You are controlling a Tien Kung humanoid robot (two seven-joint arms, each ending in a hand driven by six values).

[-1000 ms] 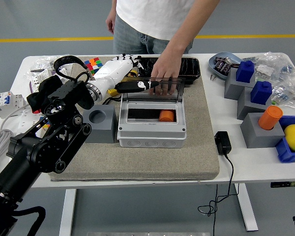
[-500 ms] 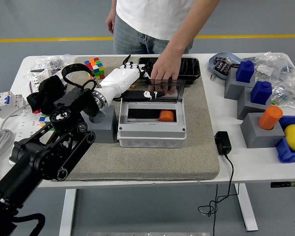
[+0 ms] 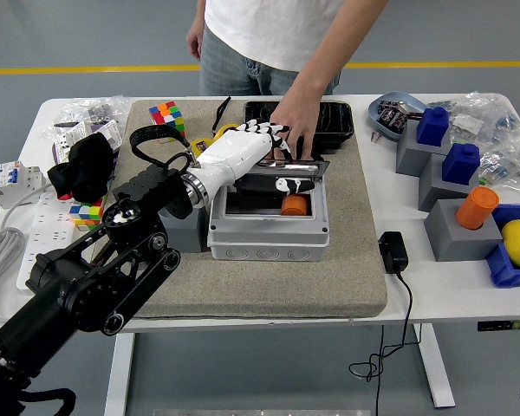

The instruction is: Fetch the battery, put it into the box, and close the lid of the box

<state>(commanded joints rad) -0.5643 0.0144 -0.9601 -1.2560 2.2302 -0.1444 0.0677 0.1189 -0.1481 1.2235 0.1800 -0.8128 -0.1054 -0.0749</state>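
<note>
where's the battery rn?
Head view: the orange battery lies inside the open grey box, toward its right side, mid-table on the mat, just below the left hand and the person's hand at the lid.

Occluded and cropped regions at the open box.
The left hand (image 3: 264,143) covers the lid's (image 3: 286,172) left part and the box's (image 3: 269,227) far left corner, and its fingertips merge with the person's hand (image 3: 293,128). The orange battery (image 3: 294,204) shows only partly behind the box wall. The person is cropped above the chest. The grey block (image 3: 184,230) lies mostly behind the arm.
</note>
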